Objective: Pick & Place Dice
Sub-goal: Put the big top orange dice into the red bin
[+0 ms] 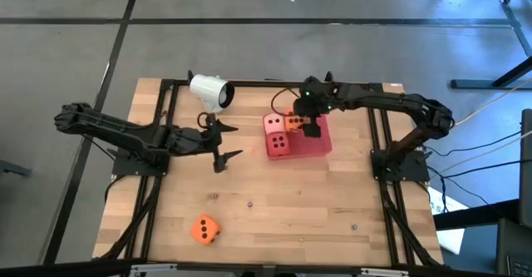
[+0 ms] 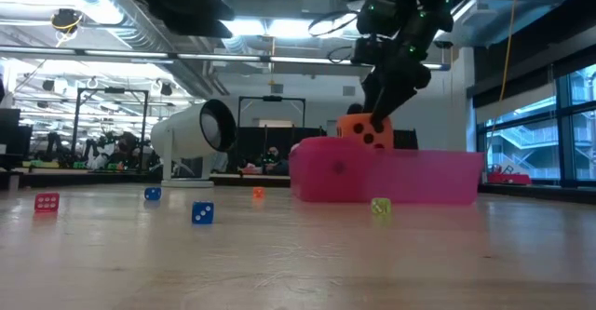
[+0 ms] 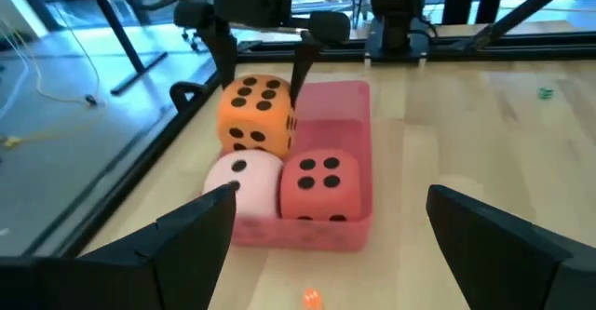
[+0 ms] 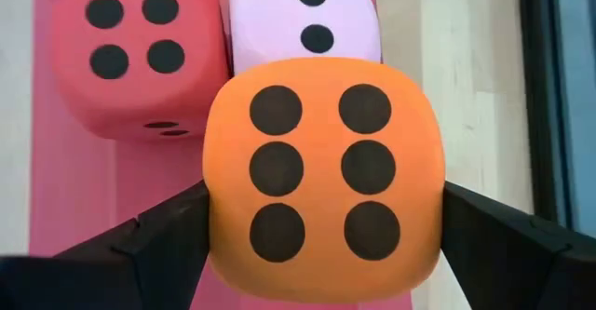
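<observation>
Orange die, six-face toward wrist camera, pinched in right end effector over tray; left end effector wide

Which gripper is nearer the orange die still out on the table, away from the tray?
Left. The left gripper hangs open over mid-table, with the loose orange die toward the table's front edge. The right gripper is farther off over the red tray, shut on the other orange die.
</observation>
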Robot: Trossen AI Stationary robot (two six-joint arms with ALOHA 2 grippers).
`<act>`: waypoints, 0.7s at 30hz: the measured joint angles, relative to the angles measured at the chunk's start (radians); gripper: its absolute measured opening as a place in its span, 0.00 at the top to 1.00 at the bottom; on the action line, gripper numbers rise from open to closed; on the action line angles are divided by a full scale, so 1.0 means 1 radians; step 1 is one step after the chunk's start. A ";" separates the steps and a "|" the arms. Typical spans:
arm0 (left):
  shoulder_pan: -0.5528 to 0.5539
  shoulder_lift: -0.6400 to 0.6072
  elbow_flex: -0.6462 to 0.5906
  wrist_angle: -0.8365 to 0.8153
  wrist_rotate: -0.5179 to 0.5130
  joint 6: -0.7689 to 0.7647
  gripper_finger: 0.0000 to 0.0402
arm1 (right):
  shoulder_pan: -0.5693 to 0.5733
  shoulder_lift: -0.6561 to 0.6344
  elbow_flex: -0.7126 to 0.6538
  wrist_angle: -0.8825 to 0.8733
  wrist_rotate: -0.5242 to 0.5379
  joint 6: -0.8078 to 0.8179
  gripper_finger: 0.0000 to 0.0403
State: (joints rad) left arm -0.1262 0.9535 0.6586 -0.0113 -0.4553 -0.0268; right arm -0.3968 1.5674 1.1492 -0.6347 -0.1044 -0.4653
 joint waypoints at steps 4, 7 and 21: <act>0.038 0.079 0.000 0.091 0.000 0.015 0.14 | -0.033 0.024 0.001 -0.003 -0.044 -0.022 0.10; 0.077 0.136 0.000 0.136 0.002 0.033 0.14 | -0.039 0.055 0.001 -0.003 -0.066 -0.054 0.10; 0.259 0.407 0.000 0.439 0.139 0.050 0.14 | -0.038 0.152 0.001 0.056 -0.073 -0.119 0.10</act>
State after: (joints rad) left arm 0.1329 1.3603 0.6590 0.4275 -0.3163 0.0231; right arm -0.4351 1.7192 1.1503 -0.5785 -0.1772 -0.5840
